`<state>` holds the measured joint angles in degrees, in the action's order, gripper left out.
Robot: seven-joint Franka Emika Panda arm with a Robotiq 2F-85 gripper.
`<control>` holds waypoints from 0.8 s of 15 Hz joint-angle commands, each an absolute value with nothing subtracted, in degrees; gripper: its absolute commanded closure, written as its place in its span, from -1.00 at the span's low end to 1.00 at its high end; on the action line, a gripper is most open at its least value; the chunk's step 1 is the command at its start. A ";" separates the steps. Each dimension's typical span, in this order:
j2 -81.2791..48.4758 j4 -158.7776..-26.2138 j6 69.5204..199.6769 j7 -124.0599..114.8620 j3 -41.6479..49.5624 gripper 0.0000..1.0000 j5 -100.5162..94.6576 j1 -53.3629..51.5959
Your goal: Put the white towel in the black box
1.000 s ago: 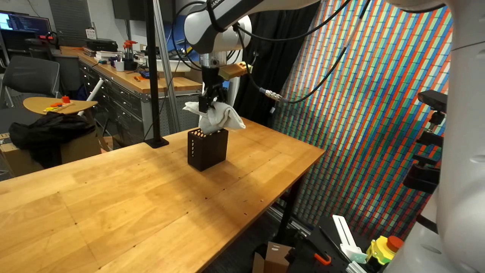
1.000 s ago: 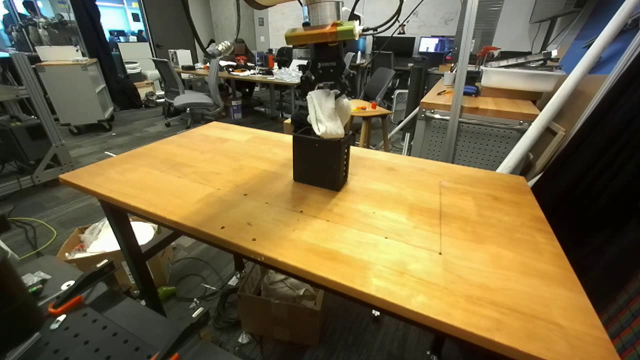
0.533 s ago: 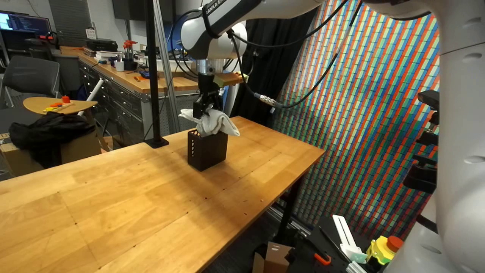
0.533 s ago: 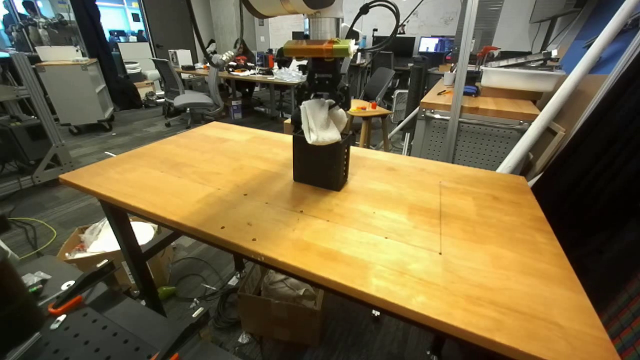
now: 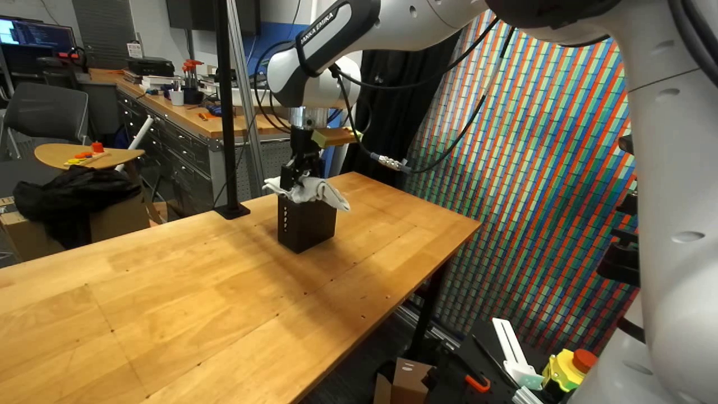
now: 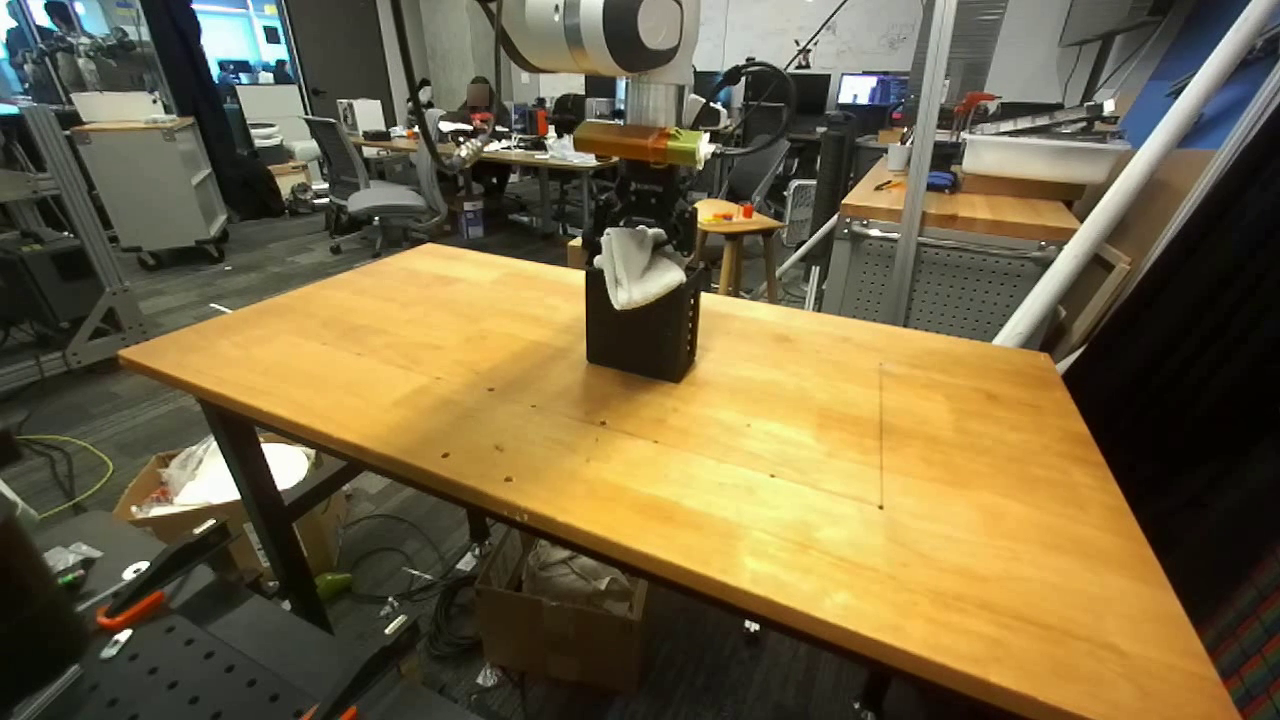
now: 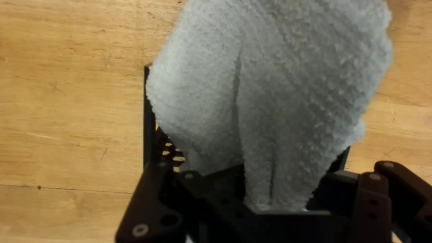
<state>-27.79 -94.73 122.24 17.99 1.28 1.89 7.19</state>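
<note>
The claw (image 7: pixel 277 188) pinches the white towel (image 7: pixel 270 87) (only the wrist view peers into the black box (image 7: pixel 148 128)).

The arm (image 5: pixel 670 163) is white, gripper (image 5: pixel 296 183) black, screws (image 7: pixel 140 230) seemingly silver.

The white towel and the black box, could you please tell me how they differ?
In look, the white towel is pale and fuzzy, while the black box is dark, with holes through a side. In shape, the towel is folded and rumpled; the box is straight-edged. In state, the towel appears held in the pincer, overhanging the box; the box stands upright on the wooden table. Both look single-coloured.
</note>
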 commanded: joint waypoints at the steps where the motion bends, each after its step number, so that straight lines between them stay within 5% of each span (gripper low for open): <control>1: -29.52 -94.07 124.15 20.72 0.11 0.96 4.07 9.26; 12: -34.66 -92.73 123.60 27.68 -2.72 0.96 11.56 13.20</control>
